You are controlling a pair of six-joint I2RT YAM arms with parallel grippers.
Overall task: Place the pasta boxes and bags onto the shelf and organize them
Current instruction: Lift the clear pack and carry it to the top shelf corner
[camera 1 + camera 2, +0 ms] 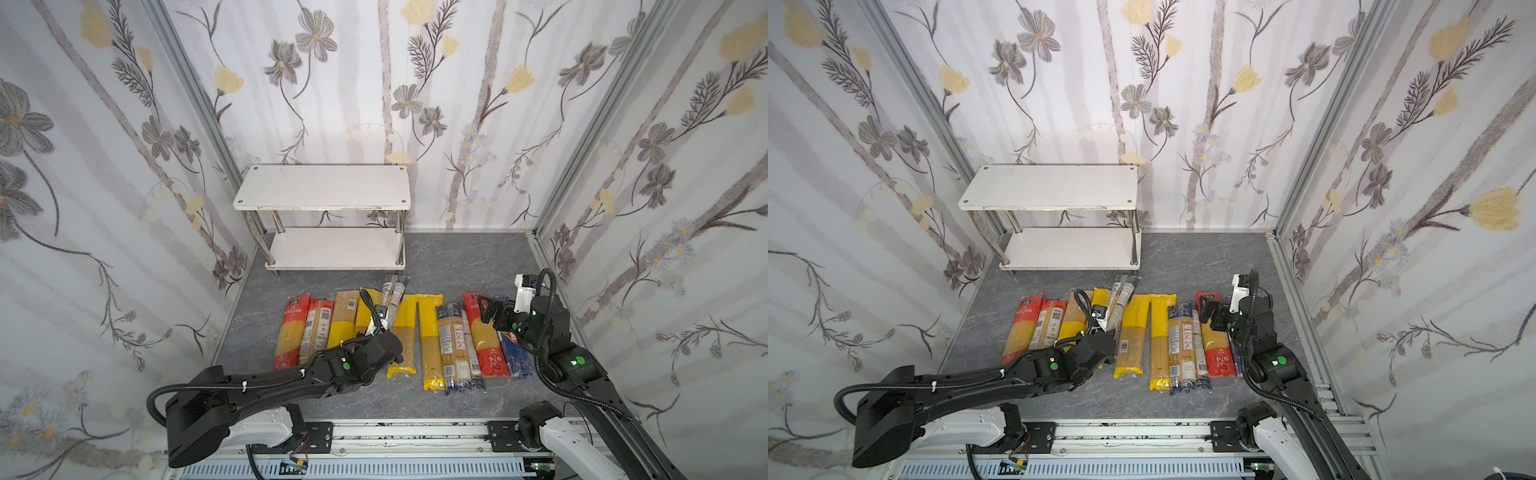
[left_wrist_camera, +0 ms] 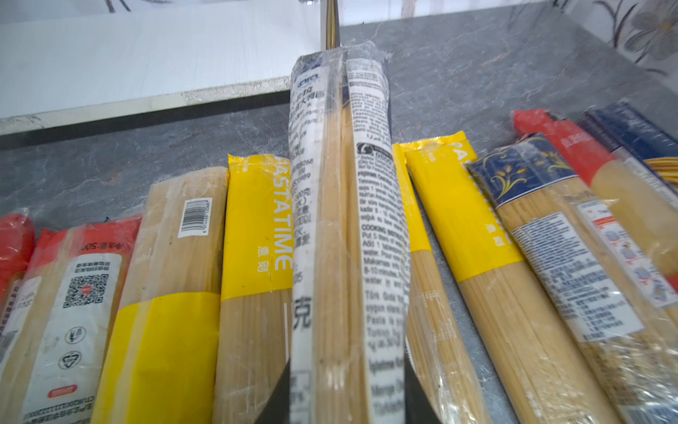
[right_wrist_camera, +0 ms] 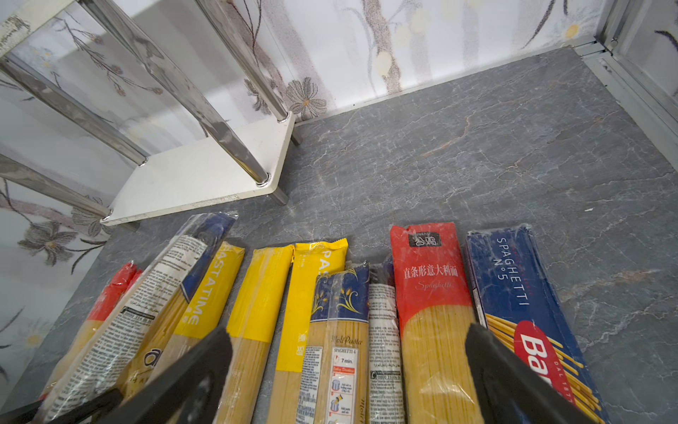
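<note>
left wrist view first: the left gripper (image 2: pixel 346 403) is pinched narrow on a clear pack (image 2: pixel 341 220) with a white printed label and a dark-blue far end. its black fingers (image 2: pixel 275 400) press in from either side. in both top views this pack sits tilted, its far end raised above its neighbours and aimed toward the shelf (image 1: pixel 320 187). the near end is hidden under the wrist, so it cannot be told whether the pack is fully clear of the row.

the shelf stands at the back against the flowered wall, left of middle. neither its top board nor its lower board (image 1: pixel 332 249) carries any pasta. not one pack is placed yet.

on the grey tabletop (image 1: pixel 457 257) in front of it, near but apart, the row of packs (image 1: pixel 430 340) lies side by side, about ten of them, with yellow, red and dark-blue ends. the barilla pack (image 3: pixel 521 312) is at the right end, just beside a red pack (image 3: pixel 429 293).

over there the right gripper (image 3: pixel 348 367) hovers above that end of the row with its jaws spread wide and nothing between them.

so the job looks barely begun: one pack is in hand, likely the first, and every other pack waits on the tabletop. all of the placing and tidy lining-up on the boards is left to do.
</note>
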